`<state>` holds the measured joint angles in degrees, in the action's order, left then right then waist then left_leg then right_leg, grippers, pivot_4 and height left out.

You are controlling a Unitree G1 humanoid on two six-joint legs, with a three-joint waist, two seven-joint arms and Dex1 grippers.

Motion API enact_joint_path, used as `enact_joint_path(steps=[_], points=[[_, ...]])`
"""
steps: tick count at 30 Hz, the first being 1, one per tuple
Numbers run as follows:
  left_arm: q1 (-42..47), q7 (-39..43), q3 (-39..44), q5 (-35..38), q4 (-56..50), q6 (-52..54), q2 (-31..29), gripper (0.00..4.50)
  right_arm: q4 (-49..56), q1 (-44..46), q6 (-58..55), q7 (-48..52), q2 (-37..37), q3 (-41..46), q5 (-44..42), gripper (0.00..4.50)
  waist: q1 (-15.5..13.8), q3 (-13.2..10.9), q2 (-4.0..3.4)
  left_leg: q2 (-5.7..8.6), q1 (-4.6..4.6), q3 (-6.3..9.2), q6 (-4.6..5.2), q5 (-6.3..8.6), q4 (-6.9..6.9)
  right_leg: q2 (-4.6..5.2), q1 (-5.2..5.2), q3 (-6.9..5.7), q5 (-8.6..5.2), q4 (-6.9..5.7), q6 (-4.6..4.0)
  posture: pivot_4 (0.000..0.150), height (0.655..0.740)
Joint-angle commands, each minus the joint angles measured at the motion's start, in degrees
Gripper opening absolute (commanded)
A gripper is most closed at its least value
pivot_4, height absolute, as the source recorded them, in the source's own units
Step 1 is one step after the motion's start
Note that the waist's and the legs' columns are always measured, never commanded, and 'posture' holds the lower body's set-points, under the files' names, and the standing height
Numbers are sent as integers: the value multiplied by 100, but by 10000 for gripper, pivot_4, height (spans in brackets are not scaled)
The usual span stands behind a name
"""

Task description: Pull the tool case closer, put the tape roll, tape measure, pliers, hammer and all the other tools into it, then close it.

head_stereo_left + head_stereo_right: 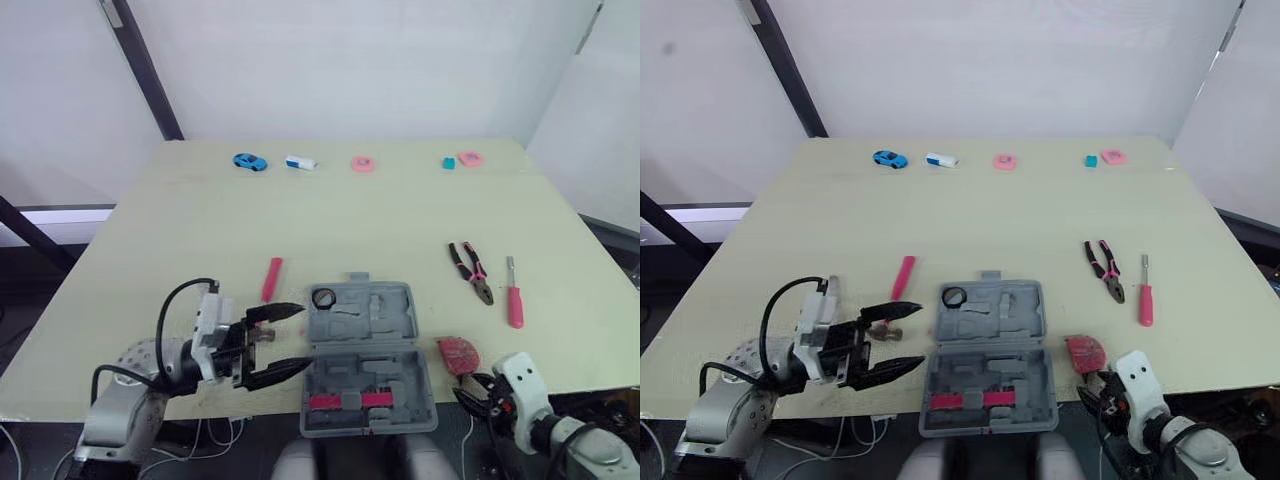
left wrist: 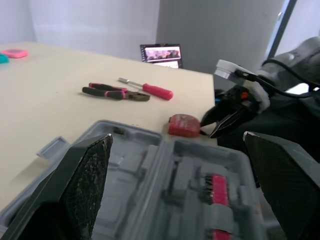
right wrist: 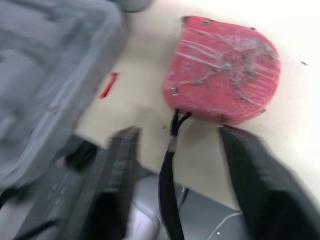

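Note:
The grey tool case [image 1: 365, 355] lies open at the table's front centre, with a black tape roll [image 1: 323, 297] in its far left corner and pink pieces [image 1: 350, 401] in the near half. My left gripper [image 1: 283, 342] stands open just left of the case, fingers pointing at its edge. A red tape measure [image 1: 458, 353] rests right of the case. My right gripper [image 3: 175, 165] is open just in front of it, with the black strap [image 3: 169, 150] lying between the fingers. Pliers [image 1: 471, 271] and a pink-handled screwdriver [image 1: 514, 295] lie further right. A pink tool [image 1: 272, 279] lies left of the case.
Small toys line the far edge: a blue car [image 1: 249, 161], a white and blue piece [image 1: 300, 162], a pink ring [image 1: 362, 164], a teal block [image 1: 448, 163] and a pink piece [image 1: 470, 158]. A screen [image 2: 161, 53] stands beyond the table's right side.

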<state>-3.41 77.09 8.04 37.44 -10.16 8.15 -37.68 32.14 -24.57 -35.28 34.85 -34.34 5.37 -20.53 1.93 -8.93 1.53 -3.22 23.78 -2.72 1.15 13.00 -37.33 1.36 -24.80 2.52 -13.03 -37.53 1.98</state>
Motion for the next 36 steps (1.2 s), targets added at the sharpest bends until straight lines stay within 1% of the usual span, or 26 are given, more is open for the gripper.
enact_joint_path(steps=[1, 4, 6, 8, 11, 13, 17, 21, 27, 36], points=[[-108, 381, 394, 325, 164, 34, -213, 45000, 503, 40, -68, 958, -730, 849, -719, 44344, -1, 0, 2, 1, -1, 1, 0, 0, -2, -1, 1, -1, 0, -1, 0, 1500, 7400], [-214, 595, 640, 391, 396, 8, -333, 45000, 494, 207, 50, 1801, -1522, 1218, -996, 44344, -4, -1, 4, 4, -3, 0, 0, 0, -2, -7, 3, -6, -1, 0, 1, 1500, 7400], [-254, 676, 752, 378, 534, -55, -362, 45000, 339, 496, 187, 2182, -1906, 1192, -1010, 44344, -6, -3, 7, 3, -1, 1, 0, 0, -2, -12, 4, -10, -1, 3, 1, 1500, 7400], [-291, 802, 840, 337, 739, -142, -390, 45000, 41, 944, 520, 2572, -2261, 804, -749, 44344, 9, -3, 7, 2, -2, 1, 0, 0, -2, -12, 3, -8, -1, 4, 1, 1500, 7400], [-281, 945, 873, 287, 941, -227, -392, 45000, -494, 1673, 986, 3009, -2469, 69, -352, 44344, 4, -5, 14, 2, -4, 0, 0, 0, -2, -13, 3, -11, -1, 6, 0, 1500, 7400], [-248, 979, 852, 267, 986, -243, -386, 45000, -968, 2284, 1346, 3286, -2485, -511, 50, 44344, -3, -8, 18, 2, 2, -1, 0, 0, -1, -14, 3, -15, -1, 11, 0, 1500, 7400], [-193, 992, 782, 246, 957, -224, -358, 45000, -2049, 3401, 2079, 3752, -2270, -1520, 830, 44344, -26, -16, 16, 3, 5, -7, 0, 0, -2, -10, 2, -13, 0, 13, 0, 1500, 7400], [-177, 996, 723, 241, 868, -189, -353, 45000, -2890, 4161, 2636, 3985, -1959, -2123, 1374, 44344, -48, -17, 16, 4, 7, -16, 0, 0, -1, -13, 1, -15, 0, 14, -1, 1500, 7400], [-189, 964, 680, 239, 737, -136, -360, 45000, -3751, 4707, 3199, 4240, -1663, -2592, 1844, 44344, -100, -18, 14, 2, 6, -20, 0, 0, -1, -20, 0, -12, 1, 8, -2, 1500, 7400], [-168, 904, 602, 252, 612, -76, -341, 45000, -4439, 4957, 3720, 4358, -1425, -2802, 2220, 44344, -124, -18, 13, 3, 2, -21, 0, 0, -6, -22, 1, -9, 1, -2, -3, 1500, 7400]])
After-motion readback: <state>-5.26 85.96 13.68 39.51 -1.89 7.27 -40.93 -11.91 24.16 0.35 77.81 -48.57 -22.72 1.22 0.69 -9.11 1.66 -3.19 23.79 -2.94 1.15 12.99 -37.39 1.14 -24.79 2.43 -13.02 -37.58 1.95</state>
